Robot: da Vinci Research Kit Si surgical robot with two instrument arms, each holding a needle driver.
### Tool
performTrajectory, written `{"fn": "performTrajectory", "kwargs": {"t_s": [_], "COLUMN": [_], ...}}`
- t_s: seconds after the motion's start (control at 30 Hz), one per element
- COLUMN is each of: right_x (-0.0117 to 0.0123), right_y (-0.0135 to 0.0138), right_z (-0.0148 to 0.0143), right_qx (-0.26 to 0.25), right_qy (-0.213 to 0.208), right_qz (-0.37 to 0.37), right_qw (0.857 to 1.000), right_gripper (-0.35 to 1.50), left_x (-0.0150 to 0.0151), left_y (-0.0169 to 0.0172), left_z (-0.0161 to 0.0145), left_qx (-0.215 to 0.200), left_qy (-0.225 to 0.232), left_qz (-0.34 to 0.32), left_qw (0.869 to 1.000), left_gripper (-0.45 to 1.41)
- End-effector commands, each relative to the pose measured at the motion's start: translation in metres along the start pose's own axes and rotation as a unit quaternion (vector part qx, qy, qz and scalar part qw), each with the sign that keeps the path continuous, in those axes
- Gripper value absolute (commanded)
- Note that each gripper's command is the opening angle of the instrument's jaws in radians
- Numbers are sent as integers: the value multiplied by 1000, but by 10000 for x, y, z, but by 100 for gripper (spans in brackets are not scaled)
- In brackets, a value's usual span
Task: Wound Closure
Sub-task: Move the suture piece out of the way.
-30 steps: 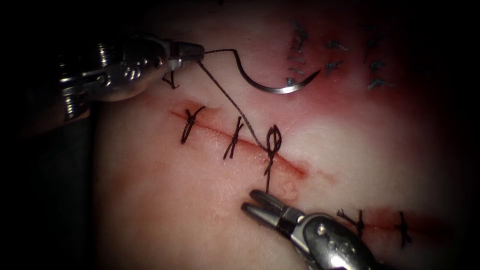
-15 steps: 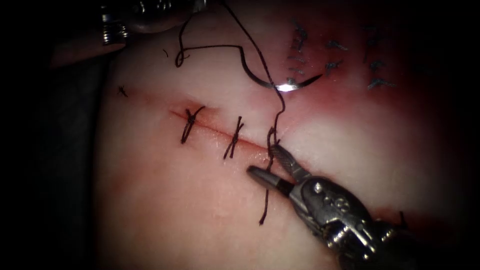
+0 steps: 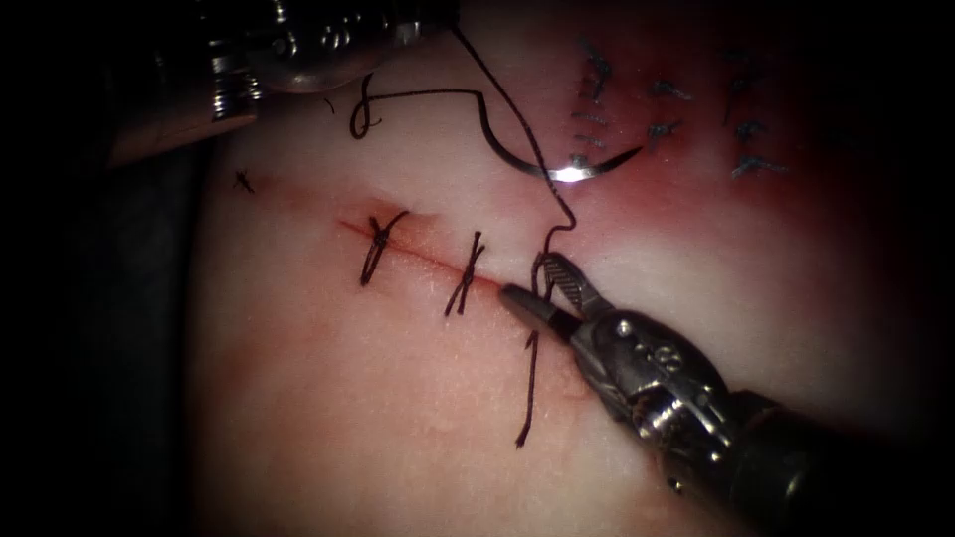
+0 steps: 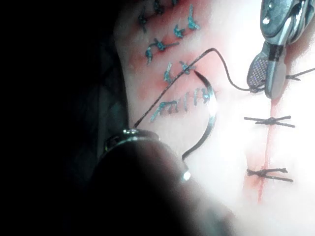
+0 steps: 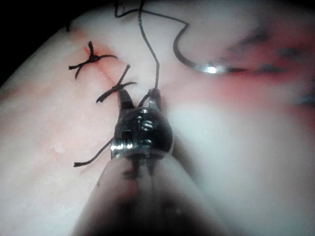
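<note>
Needle (image 3: 557, 171) free on tissue (image 3: 328, 398), above cut | right tool (image 3: 545, 286) spread round thread (image 3: 517, 119) at knot | left tool (image 3: 328, 45) grip unreadable | needle stiff, slick (take mid-curve)

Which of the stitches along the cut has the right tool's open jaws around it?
The rightmost stitch, the third along the cut. The right tool has its open jaws around its knot, and thread rises from it. The other two stand free.

Curved needle (image 3: 557, 164) lying free on tissue (image 3: 348, 398)
</note>
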Motion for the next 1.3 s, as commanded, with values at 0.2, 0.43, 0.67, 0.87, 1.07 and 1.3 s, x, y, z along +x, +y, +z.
{"fn": "performTrajectory", "kwargs": {"t_s": [0.2, 0.43, 0.67, 0.87, 1.07, 1.3], "right_x": [-14, -15, -12, 1, 18, 15], "right_y": [-6, -8, -11, -10, 6, 15], "right_z": [15, 9, -9, -55, -84, -87], "right_qx": [4, 6, 11, 15, 16, 17], "right_qy": [-13, -24, -21, 5, 12, 2], "right_qz": [-3, 2, 21, 27, 32, 31], "right_qw": [1000, 1000, 999, 1000, 999, 999], "right_gripper": [-28, -35, -35, -35, -35, -35], "left_x": [5, 5, 1, -2, -2, -2], "left_y": [-4, -3, -7, -8, -8, -5], "left_z": [6, 5, 6, 6, 6, 6], "left_qx": [2, 2, 0, 0, 0, 1], "left_qy": [3, 4, 6, 8, 8, 7], "left_qz": [1, 4, 4, 4, 2, 3], "left_qw": [1000, 1000, 1000, 1000, 1000, 1000], "left_gripper": [-35, -35, -35, -35, -35, -35]}}
